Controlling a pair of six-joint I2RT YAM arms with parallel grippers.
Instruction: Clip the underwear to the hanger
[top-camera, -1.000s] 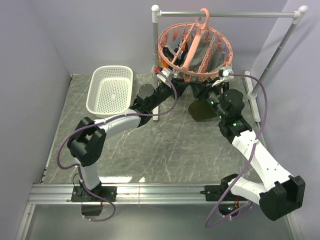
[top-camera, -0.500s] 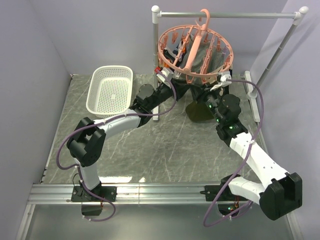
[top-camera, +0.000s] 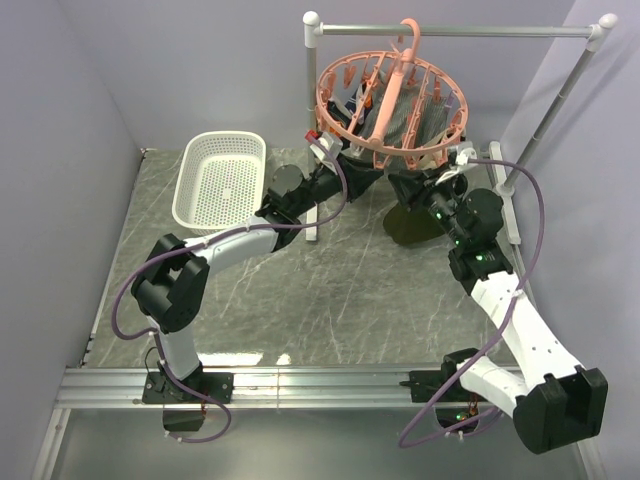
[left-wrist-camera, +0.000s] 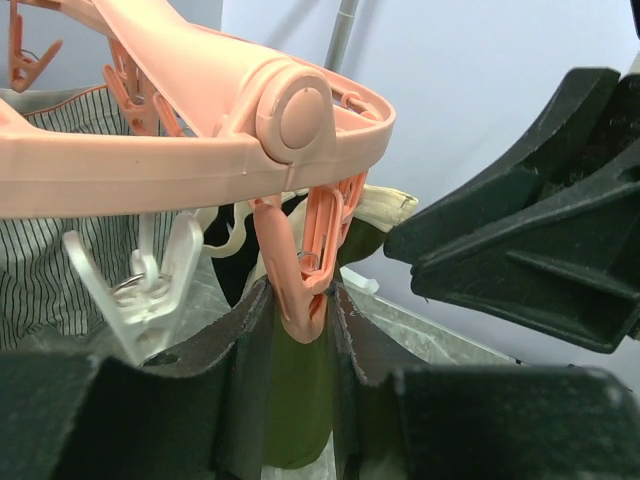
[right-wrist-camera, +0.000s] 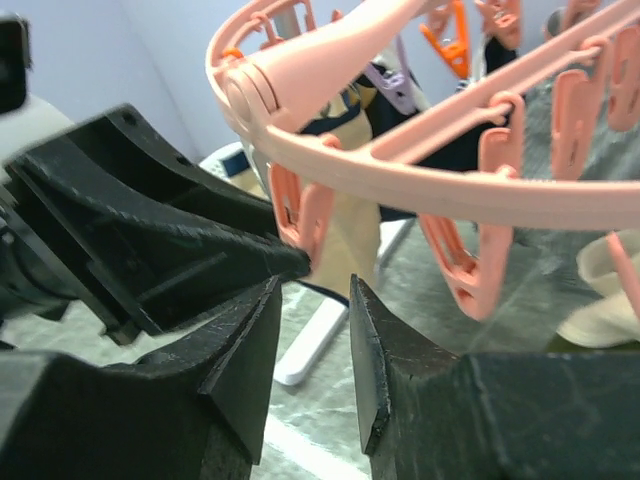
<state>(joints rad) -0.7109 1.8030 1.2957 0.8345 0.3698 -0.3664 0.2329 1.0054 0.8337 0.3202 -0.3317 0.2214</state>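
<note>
The salmon-pink round hanger (top-camera: 392, 98) hangs by its hook from the grey rail. My left gripper (top-camera: 332, 163) is at the ring's near-left edge, shut on one pink peg (left-wrist-camera: 300, 285) under the ring (left-wrist-camera: 180, 165). The olive-green underwear (top-camera: 408, 224) hangs below the ring's front, and its fabric (left-wrist-camera: 300, 400) with a beige waistband (left-wrist-camera: 388, 206) shows behind the squeezed peg. My right gripper (top-camera: 440, 188) is open and empty just below the ring's right side (right-wrist-camera: 420, 170). Its jaws stand apart, facing my left gripper (right-wrist-camera: 150, 230).
A white basket (top-camera: 222, 180) stands at the back left. The grey rail stand (top-camera: 560, 100) rises at the back right, its white foot (right-wrist-camera: 315, 345) on the marble table. A striped garment (left-wrist-camera: 50, 260), black and tan garments, and a white peg (left-wrist-camera: 140, 290) hang on the hanger.
My right gripper has opened a little wider by the hanger's right rim. My left gripper stays at the ring's left edge, a little higher. The hanger has swung slightly.
</note>
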